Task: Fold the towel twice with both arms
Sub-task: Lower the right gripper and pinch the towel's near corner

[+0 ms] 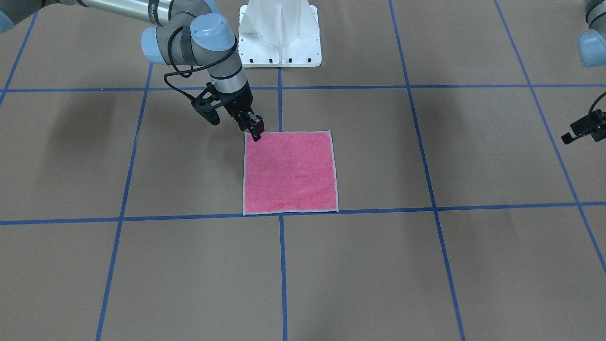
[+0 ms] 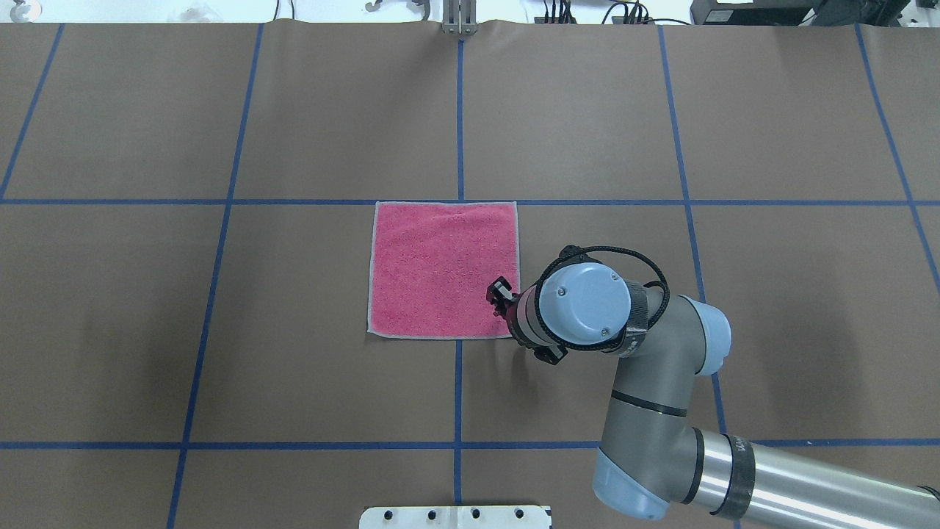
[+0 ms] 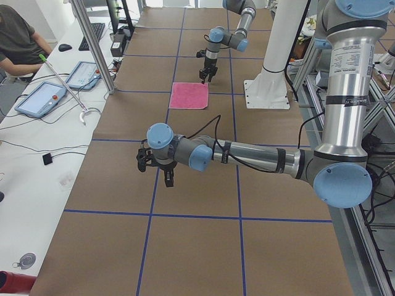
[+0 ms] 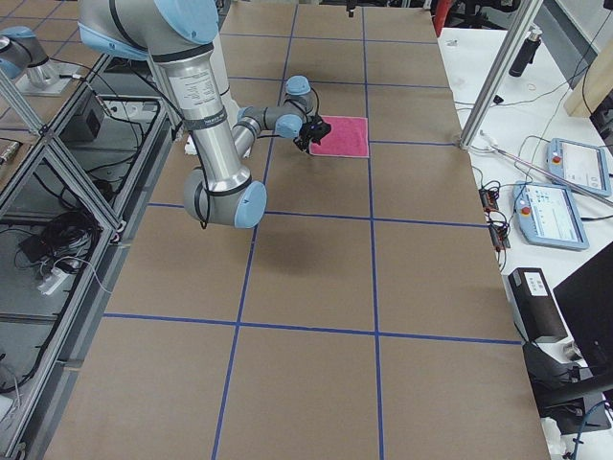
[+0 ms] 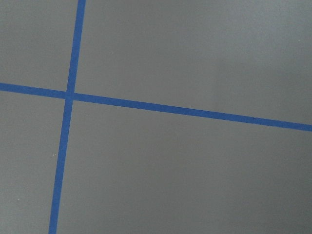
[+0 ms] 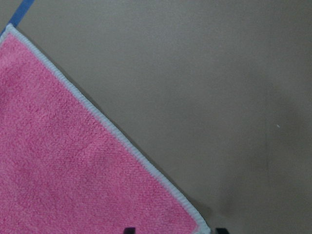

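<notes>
At the robot-side corner of the flat pink square terry towel (image 1: 289,173), the right black two-finger gripper (image 1: 255,133) straddles the edge, jaws parted. The left gripper (image 3: 169,180) hangs well apart; I cannot tell its jaw state.

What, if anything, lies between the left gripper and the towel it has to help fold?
Nothing visible. Only bare brown table with blue tape lines lies between the left gripper and the towel. The right gripper is at the towel's corner on the far side, out of that path.
</notes>
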Controlling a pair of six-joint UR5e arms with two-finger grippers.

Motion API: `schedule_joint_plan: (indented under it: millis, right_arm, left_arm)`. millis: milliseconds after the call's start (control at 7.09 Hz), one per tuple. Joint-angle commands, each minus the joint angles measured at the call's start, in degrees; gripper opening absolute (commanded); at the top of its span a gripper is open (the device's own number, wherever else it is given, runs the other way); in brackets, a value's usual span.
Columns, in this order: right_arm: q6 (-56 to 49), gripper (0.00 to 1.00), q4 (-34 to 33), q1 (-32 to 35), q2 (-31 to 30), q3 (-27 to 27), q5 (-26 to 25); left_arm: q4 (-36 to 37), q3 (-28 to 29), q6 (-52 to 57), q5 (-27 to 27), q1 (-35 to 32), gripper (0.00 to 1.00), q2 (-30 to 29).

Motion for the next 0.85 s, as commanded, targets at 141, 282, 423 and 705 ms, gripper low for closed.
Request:
schedule_joint_plan:
  millis: [141,282,423,705]
  right_arm:
    - [0.09,0.63,-0.46,0.09,-0.42,-0.03,0.16]
    - [0.35,0.59,-0.46,0.26,-0.33,-0.11,0.07]
    - [0.35,0.58,-0.37,0.35,-0.25,-0.2,-0.02]
    - [0.44,0.57,-0.28,0.26,-0.16,-0.9,-0.02]
  left_arm:
    - [-0.04,0.0,0.0,0.0,0.0,1.0,0.0]
    - [-0.04,0.0,0.0,0.0,0.0,1.0,0.0]
    - [-0.04,0.0,0.0,0.0,0.0,1.0,0.0]
    - [-0.04,0.0,0.0,0.0,0.0,1.0,0.0]
